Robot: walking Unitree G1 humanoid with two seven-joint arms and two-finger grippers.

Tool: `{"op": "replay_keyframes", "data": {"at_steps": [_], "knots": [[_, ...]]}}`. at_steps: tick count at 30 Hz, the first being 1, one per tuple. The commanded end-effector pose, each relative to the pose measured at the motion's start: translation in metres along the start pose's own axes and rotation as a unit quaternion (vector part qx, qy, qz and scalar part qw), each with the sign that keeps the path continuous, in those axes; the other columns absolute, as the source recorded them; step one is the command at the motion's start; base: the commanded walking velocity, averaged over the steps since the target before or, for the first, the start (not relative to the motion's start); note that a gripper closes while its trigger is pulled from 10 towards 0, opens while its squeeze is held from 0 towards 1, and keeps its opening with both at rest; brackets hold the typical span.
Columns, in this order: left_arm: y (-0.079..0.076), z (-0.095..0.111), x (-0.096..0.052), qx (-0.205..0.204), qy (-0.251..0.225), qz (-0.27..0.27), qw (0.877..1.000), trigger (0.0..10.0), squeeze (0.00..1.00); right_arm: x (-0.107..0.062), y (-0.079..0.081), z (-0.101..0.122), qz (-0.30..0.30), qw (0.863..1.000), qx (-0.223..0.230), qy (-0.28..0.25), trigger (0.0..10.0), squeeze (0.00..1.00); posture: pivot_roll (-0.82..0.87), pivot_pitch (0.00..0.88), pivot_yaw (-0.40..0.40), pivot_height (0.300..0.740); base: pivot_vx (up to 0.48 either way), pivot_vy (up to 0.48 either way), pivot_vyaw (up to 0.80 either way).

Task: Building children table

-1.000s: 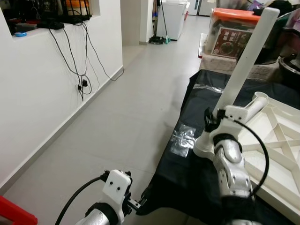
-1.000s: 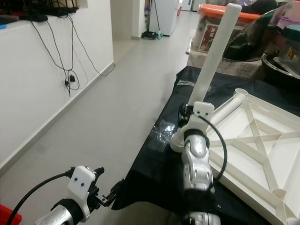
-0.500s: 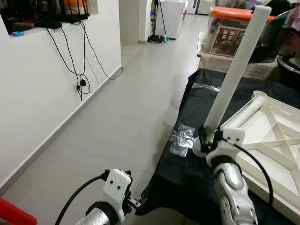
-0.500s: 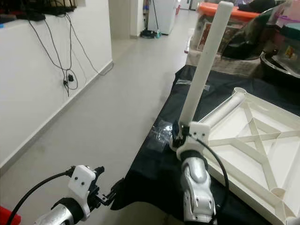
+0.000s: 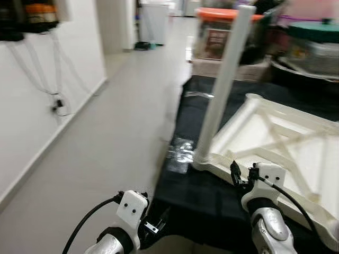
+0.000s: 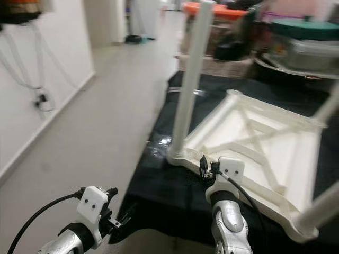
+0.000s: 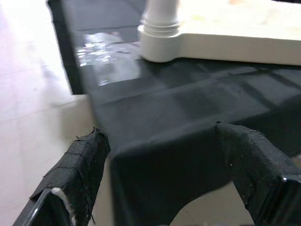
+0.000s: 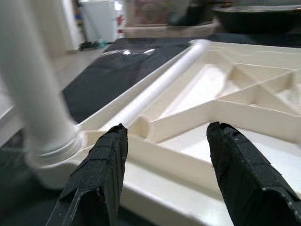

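A white children's table top (image 5: 275,108) lies upside down on a black cloth (image 5: 198,196). One white leg (image 5: 222,84) stands upright in its near left corner socket (image 7: 160,44), held by nothing. My right gripper (image 8: 167,131) is open just in front of that corner, its fingers (image 8: 106,169) apart and empty; from the head it shows as the right gripper (image 5: 238,177) short of the rim. My left gripper (image 7: 162,133) is open and low over the cloth's hanging edge. More white legs (image 6: 320,209) blur at the far right.
The grey tiled floor (image 5: 106,143) runs along a white wall (image 5: 32,116) with hanging cables on my left. Behind the table top stand an orange-lidded box (image 5: 225,24) and dark pots (image 5: 312,47). A scrap of clear plastic (image 5: 181,151) lies on the cloth.
My right gripper, which was at the base of the upright leg, has let go and drawn back toward me. The head camera has swung right. The left arm has hardly moved.
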State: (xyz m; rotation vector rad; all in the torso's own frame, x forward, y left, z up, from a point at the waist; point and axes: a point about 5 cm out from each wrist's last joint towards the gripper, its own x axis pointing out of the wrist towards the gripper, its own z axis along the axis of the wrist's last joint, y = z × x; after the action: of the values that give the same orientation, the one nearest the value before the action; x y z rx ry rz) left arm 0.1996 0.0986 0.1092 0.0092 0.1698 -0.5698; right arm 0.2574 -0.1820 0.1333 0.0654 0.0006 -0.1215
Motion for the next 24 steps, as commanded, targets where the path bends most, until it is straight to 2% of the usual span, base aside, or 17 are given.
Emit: {"op": "replay_keyframes", "data": {"at_steps": [1,4,10,11,14,19,20,21,22,23,24], "knots": [[0.001,-0.003,0.0,0.007,0.008,0.002,1.0,10.0,0.0,0.003,0.004,0.001,0.003,1.0,0.0,-0.003,10.0,0.0,0.11,0.01,-0.062,0.74,0.0,0.0,-0.79],[0.001,-0.004,0.0,0.004,0.011,0.003,1.0,10.0,0.0,0.011,0.011,0.008,0.018,1.0,0.0,-0.013,10.0,0.0,0.11,0.01,-0.062,0.74,0.0,0.0,-0.16],[0.0,-0.005,0.0,0.002,0.012,0.003,1.0,10.0,0.0,0.014,0.014,0.011,0.026,1.0,0.005,-0.013,10.0,0.0,0.11,0.001,-0.064,0.74,0.0,0.0,0.0],[-0.001,-0.005,0.0,-0.001,0.012,0.003,1.0,10.0,0.0,0.02,0.016,0.015,0.04,0.999,0.02,-0.016,10.0,0.0,0.12,0.001,-0.07,0.74,0.0,0.0,0.0],[-0.001,-0.006,0.0,-0.004,0.012,0.003,1.0,10.0,0.0,0.027,0.014,0.017,0.048,0.999,0.011,-0.019,10.0,0.0,0.12,0.001,-0.07,0.74,0.0,0.0,0.0],[-0.002,-0.005,-0.001,-0.005,0.011,0.003,1.0,10.0,0.0,0.03,0.01,0.017,0.053,0.998,0.008,-0.016,10.0,0.0,0.12,0.006,-0.071,0.74,0.0,0.0,0.0],[-0.003,-0.005,-0.001,-0.01,0.01,0.002,1.0,10.0,0.0,0.036,0.001,0.018,0.075,0.997,-0.007,-0.021,10.0,0.0,0.11,0.021,-0.073,0.74,0.0,0.0,0.0],[-0.003,-0.005,-0.001,-0.01,0.01,0.002,1.0,10.0,0.0,0.036,0.001,0.018,0.075,0.997,-0.007,-0.021,10.0,0.0,0.11,0.021,-0.073,0.74,0.0,0.0,0.0],[-0.005,-0.004,-0.002,-0.013,0.008,0.002,1.0,10.0,0.0,0.04,-0.008,0.02,0.102,0.994,-0.024,-0.03,10.0,1.0,0.11,0.029,-0.076,0.74,0.0,0.0,0.0],[-0.005,-0.004,-0.002,-0.013,0.008,0.002,1.0,10.0,0.0,0.04,-0.008,0.02,0.102,0.994,-0.024,-0.03,10.0,1.0,0.11,0.029,-0.076,0.74,0.0,0.0,0.0],[-0.005,-0.003,-0.003,-0.016,0.007,0.002,1.0,10.0,0.0,0.044,-0.013,0.022,0.128,0.991,-0.035,-0.033,10.0,1.0,0.11,0.031,-0.076,0.74,0.0,0.0,0.0]]}}
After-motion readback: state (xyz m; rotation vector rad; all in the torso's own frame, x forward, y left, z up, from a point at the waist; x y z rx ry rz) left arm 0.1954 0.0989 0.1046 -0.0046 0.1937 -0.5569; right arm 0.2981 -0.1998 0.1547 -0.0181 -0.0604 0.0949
